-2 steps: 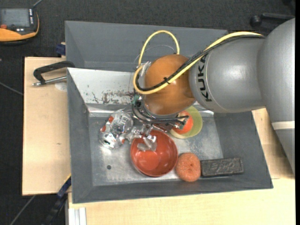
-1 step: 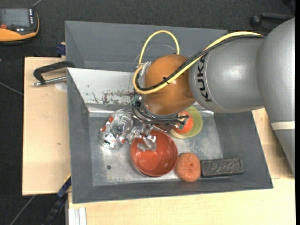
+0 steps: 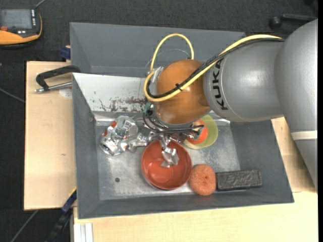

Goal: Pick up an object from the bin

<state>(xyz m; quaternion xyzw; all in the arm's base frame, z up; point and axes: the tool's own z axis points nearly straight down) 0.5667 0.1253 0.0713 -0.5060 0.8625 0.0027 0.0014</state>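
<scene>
My claw (image 3: 169,155) hangs low over the red bowl (image 3: 154,171) at the front middle of the bin (image 3: 85,155), probably to catch its wall. Whether it's spread or pinching, I cannot tell. An orange scrub ball (image 3: 203,179) touches the bowl.

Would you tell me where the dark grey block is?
The dark grey block lies flat near the lower right corner of the bin in the camera view, just right of the orange ball beside the red bowl.

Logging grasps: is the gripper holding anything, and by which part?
Cannot be told. The gripper sits low over the middle of the red bowl, but no hold on it is visible.
</scene>
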